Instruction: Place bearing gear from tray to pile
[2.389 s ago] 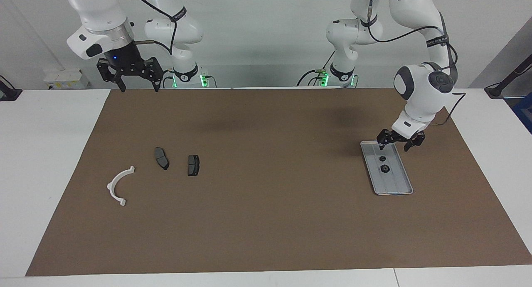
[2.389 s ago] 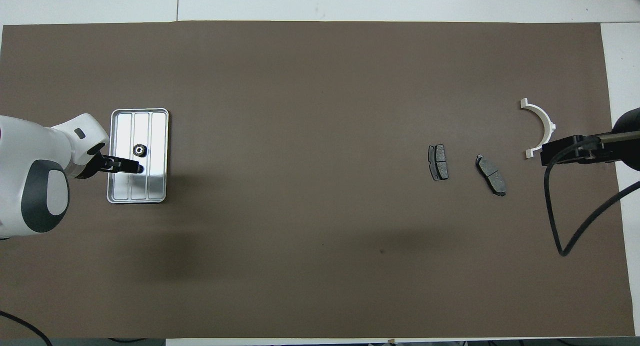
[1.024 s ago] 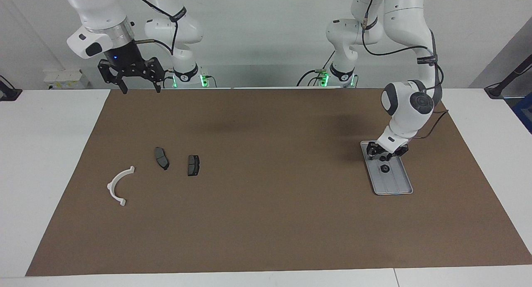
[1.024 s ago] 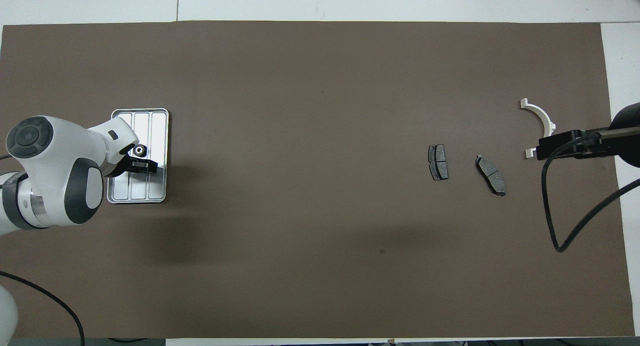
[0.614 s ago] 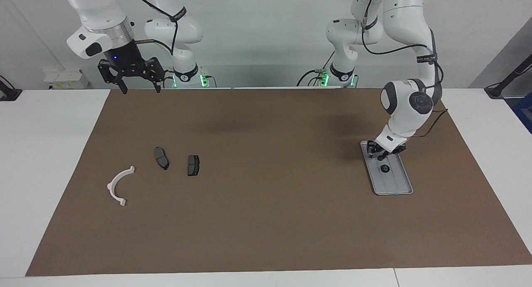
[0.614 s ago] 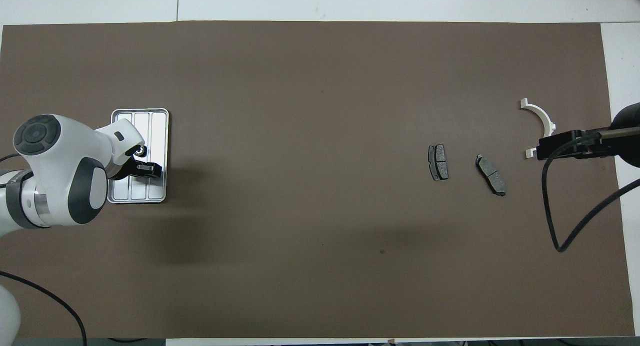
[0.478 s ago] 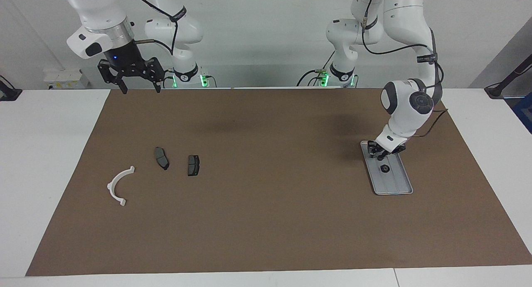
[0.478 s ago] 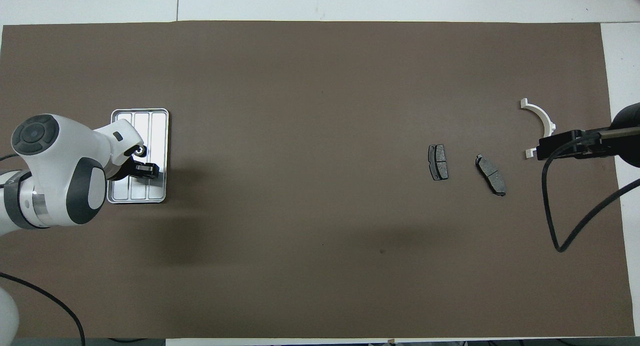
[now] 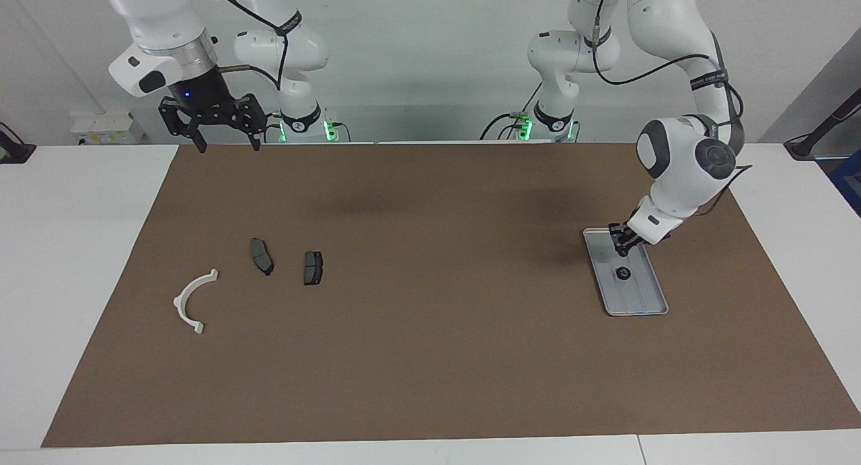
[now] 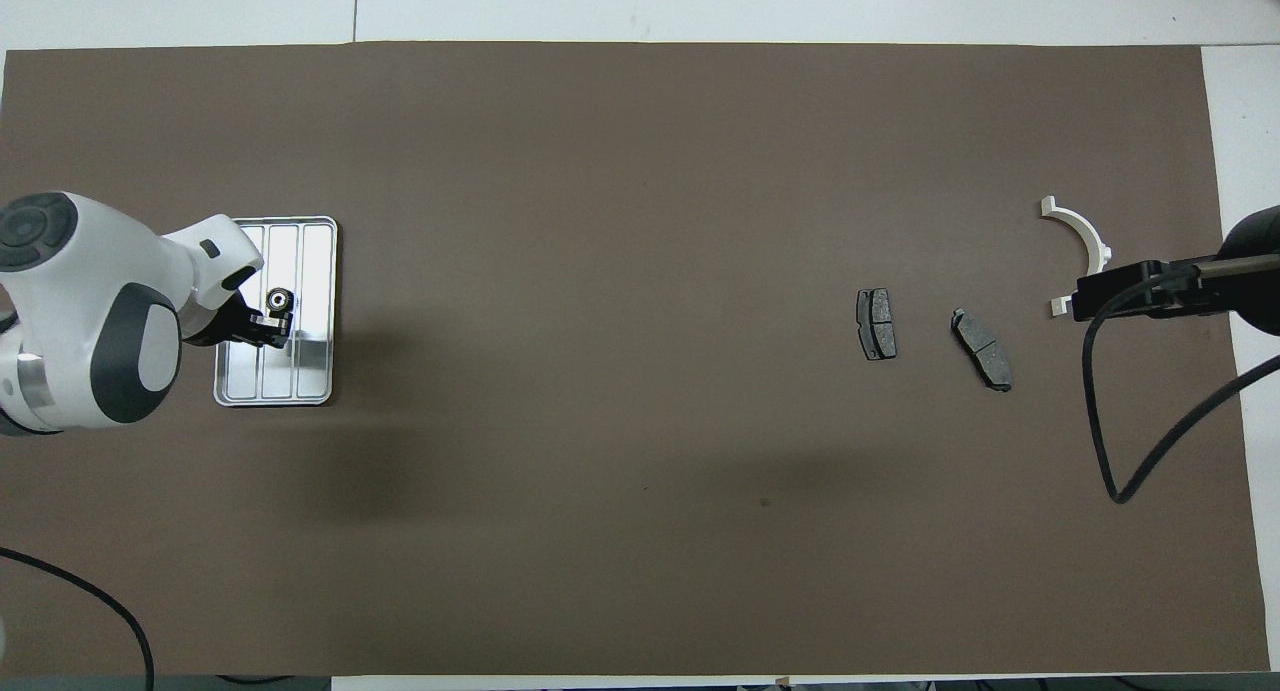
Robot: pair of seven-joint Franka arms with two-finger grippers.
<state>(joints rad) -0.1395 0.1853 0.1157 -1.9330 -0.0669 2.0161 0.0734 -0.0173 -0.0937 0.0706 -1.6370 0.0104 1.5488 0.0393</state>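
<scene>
**Logging bench state: L gripper low over tray, gear lying in tray**

Surface: white table [image 9: 81, 249] w/ brown mat [image 9: 430, 357] covering most of it. Mat flat, a few soft shadows under the arms. Room: plain white wall, green lights at both arm bases. Black cable [image 10: 1150, 451] loops over the mat at the R arm's end.

Containers: one only, the tray [image 9: 639, 302], silver-grey, ridged lengthwise, on the mat at the L arm's end. Bearing gear [image 9: 623, 273] lies flat in the middle channel, approx. mid-tray; round, dark, w/ pale centre in overhead view. Not touched by anything.

L gripper [image 9: 622, 246]: low over the tray's robot-side half, just beside the gear on the side nearer the robots, apart from it. Fingertips a little apart, closed. Can't tell whether anything small is pinched between them.

R gripper [image 9: 227, 142]: arm waits, raised over the mat at its own end of the table. Fingers spread, nothing in them.

Pile: on the mat toward the R arm's end, well apart from the tray. White arc [image 9: 192, 300] sits farthest from the robots. Two dark pads lie nearer the robots: pad 1 [image 9: 261, 256] beside the arc, pad 2 [image 9: 313, 268] next to it toward the table's middle. None of the three touch.
</scene>
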